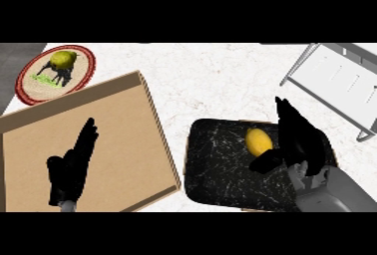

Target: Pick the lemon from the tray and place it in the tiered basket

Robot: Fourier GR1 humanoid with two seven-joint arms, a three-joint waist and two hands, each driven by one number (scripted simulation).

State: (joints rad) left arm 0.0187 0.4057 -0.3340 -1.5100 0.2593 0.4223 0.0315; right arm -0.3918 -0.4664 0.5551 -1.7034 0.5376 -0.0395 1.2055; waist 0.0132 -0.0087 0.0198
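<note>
1. Head view looks steeply down on a pale marbled surface (213,79).
2. A lemon (258,141) lies on a dark tray (221,169), toward the tray's upper middle.
3. Right hand (298,139) hovers just right of the lemon, fingers (287,117) straight, thumb beside the fruit, holding nothing.
4. Left of the tray lies an open brown box (125,144); over it the left hand (70,167) rests, fingers straight and empty.
5. Basket (342,82) stands above and right of the tray.
6. A red-rimmed plate (85,74) sits far up-left of the tray.
</note>
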